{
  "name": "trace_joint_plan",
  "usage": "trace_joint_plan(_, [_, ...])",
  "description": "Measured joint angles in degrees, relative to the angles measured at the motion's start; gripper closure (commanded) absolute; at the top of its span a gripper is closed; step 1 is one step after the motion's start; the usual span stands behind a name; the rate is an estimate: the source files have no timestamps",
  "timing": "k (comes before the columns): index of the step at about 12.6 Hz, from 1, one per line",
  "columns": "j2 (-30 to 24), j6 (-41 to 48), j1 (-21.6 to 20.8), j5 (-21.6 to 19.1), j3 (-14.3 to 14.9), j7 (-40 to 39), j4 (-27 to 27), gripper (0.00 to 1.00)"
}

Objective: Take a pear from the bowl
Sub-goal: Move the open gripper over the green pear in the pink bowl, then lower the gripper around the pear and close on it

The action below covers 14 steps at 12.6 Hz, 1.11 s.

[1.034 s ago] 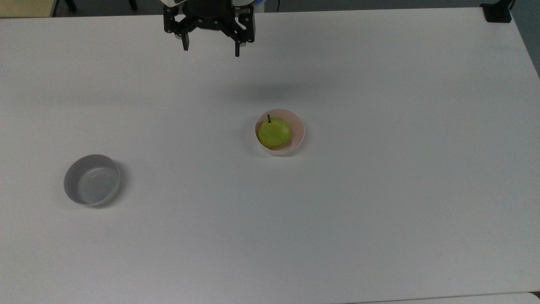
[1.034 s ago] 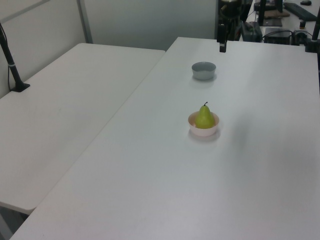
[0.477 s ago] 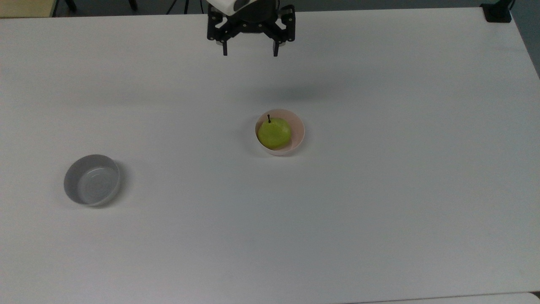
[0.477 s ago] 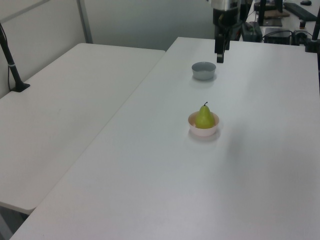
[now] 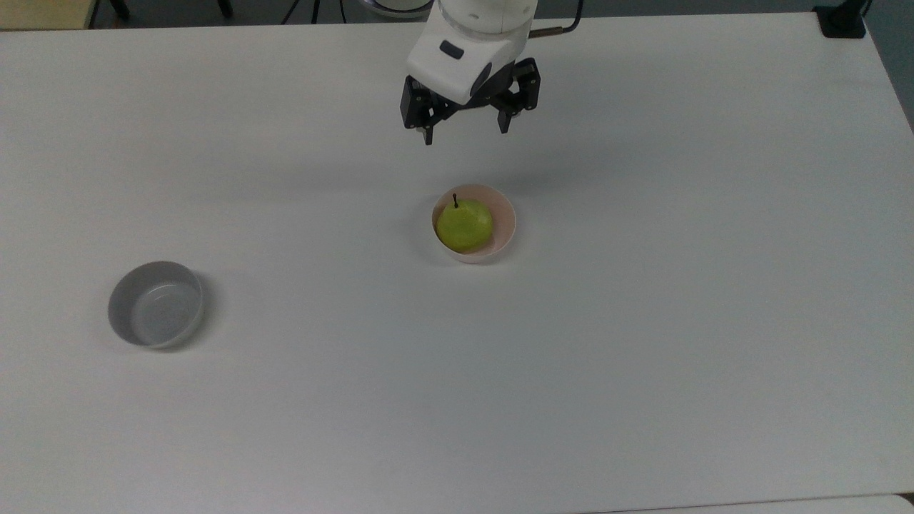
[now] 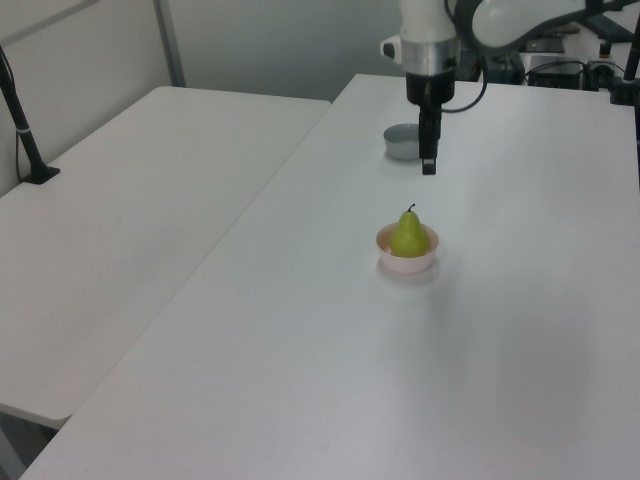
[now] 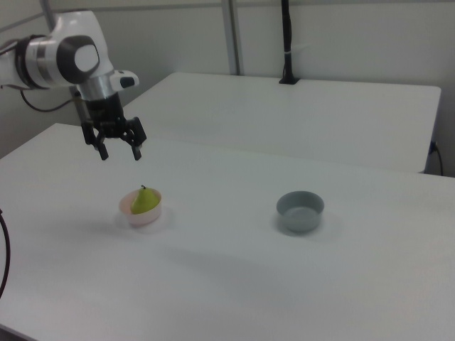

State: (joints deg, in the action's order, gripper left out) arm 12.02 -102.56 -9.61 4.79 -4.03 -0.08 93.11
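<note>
Big white table (image 5: 643, 321) with the arm's gripper (image 5: 465, 135) hanging in the air, jaws spread wide apart and gripping nothing. Off toward the top view's left sits a grey bowl (image 5: 156, 304) (well apart from everything). The pink bowl (image 5: 504, 223) holds the pear (image 5: 464, 225), stem up, just below the open jaws in the top view, not between them.

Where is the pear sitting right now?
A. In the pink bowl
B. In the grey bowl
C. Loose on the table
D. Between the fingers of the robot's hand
A: the pear sits inside the pink bowl, while the robot's open hand hangs in the air apart from it and the grey bowl holds nothing.
</note>
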Motion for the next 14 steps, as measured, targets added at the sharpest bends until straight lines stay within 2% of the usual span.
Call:
trace_joint_plan(5, [5.2,-5.9,0.0,1.5,0.0,-4.5,2.0,0.00])
trace_joint_plan(12, [9.6,-11.0,-0.2,1.9,0.0,-5.5,2.9,0.00])
trace_joint_plan(14, [10.5,-11.3,-0.2,1.9,0.0,-5.5,3.4,0.04])
